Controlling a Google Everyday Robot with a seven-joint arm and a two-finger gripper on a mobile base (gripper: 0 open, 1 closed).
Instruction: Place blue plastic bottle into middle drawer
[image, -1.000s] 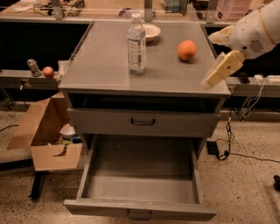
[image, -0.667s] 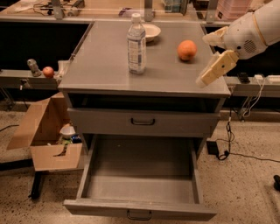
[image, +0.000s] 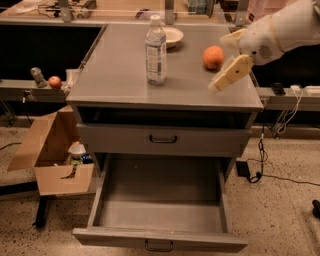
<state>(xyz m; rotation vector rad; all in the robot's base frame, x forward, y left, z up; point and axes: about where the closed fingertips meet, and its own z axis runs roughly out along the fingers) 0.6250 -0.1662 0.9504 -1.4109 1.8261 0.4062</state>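
I'm hovering the gripper (image: 222, 80) right of the bottle (image: 156, 50), well apart; it's wide open. I'm aiming left for its label, skirting the orange (image: 213, 57).

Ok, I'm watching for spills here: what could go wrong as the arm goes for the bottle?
The gripper hangs over the right side of the cabinet top, close by the orange; reaching for the bottle may knock the orange off. The tall upright bottle could tip if nudged.

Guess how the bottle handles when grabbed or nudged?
Bottle stands tall and slim, so a high nudge would probably tip it. Its clear plastic likely flexes under squeeze. The round body may roll if toppled. Gripper hovers to its right, near the orange.
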